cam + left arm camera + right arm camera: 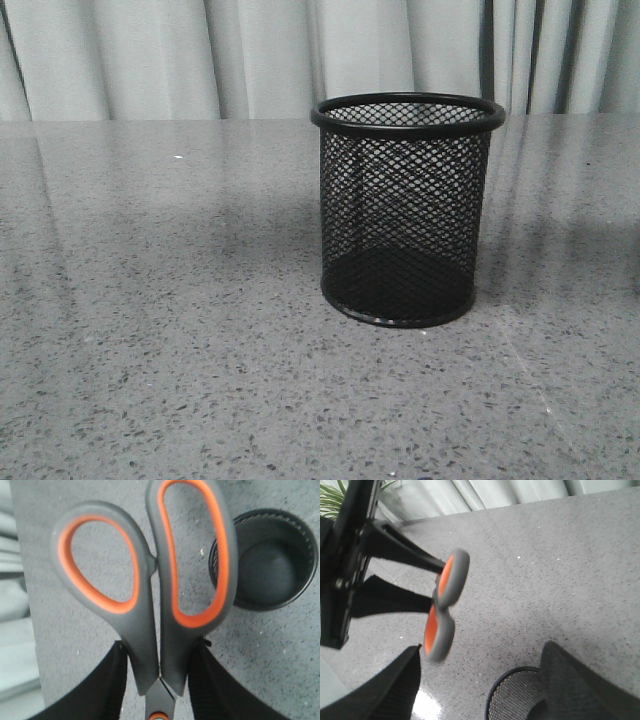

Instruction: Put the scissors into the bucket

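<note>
The bucket (407, 210) is a black wire-mesh cup standing upright on the grey table, right of centre in the front view. No gripper shows in the front view. My left gripper (159, 680) is shut on the scissors (150, 580), gripping the dark grey shanks just above the orange pivot screw; the orange-lined handles point away from the wrist, and the blades are hidden. The bucket (265, 560) lies below and to one side, seen from above. My right gripper (480, 680) is open and empty above the bucket (515, 695); the scissors' handles (445, 605) and the left arm show beyond it.
The speckled grey table (160, 330) stretches around the bucket. Pale curtains (250, 50) hang behind the table's far edge. A green plant (332, 495) shows at the corner of the right wrist view.
</note>
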`<state>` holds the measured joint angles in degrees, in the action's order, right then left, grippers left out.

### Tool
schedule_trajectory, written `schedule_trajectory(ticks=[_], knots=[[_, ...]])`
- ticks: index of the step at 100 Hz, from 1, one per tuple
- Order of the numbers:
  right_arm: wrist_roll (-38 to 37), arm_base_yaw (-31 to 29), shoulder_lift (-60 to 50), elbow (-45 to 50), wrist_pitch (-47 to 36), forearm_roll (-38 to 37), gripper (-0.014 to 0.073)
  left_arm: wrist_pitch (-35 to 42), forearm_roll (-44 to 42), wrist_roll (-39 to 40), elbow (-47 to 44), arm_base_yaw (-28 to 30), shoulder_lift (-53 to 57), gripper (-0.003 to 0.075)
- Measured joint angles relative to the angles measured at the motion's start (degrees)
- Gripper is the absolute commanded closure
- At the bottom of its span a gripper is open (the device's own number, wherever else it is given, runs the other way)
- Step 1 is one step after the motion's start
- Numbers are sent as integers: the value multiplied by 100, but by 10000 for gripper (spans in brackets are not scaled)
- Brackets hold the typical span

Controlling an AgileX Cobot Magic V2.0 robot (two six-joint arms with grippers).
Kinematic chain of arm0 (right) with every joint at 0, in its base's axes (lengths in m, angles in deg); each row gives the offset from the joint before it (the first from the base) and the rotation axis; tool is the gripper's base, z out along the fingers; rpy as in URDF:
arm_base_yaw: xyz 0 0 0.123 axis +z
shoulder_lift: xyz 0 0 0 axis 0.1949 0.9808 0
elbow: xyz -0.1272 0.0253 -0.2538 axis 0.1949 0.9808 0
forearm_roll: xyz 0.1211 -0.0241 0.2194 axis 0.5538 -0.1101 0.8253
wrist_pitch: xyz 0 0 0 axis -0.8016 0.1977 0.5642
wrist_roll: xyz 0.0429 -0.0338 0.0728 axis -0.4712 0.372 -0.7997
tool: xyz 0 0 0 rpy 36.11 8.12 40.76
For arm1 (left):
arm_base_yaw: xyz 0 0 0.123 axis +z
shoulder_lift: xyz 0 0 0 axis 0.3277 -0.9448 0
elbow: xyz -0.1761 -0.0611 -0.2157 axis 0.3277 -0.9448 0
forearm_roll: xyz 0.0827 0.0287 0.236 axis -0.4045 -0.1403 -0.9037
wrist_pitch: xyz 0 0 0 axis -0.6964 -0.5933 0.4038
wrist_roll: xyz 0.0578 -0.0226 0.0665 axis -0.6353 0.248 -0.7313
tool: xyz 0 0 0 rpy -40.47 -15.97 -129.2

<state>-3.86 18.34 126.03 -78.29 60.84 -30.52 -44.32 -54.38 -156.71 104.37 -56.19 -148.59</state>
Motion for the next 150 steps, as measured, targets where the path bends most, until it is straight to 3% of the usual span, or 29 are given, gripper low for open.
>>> schedule_trajectory(ticks=[72,81,105,108,117,139,150], knots=[[116,12,1100,-677,892,553,153,-11,-85,0,10,-291,0,586],[150,12,1149,-677,958,579,253,20,-85,14,10,-291,0,585],[253,12,1170,-677,994,729,668,121,-124,14,10,-291,0,580],[253,22,1170,-677,1010,820,665,141,-124,14,10,-291,0,578],[253,22,1170,-701,1021,885,666,155,-134,70,10,-291,0,534],[413,22,1176,-701,1001,740,665,217,-147,611,16,-291,23,303],[516,22,1185,-701,988,670,664,254,-126,889,16,-291,89,272]])
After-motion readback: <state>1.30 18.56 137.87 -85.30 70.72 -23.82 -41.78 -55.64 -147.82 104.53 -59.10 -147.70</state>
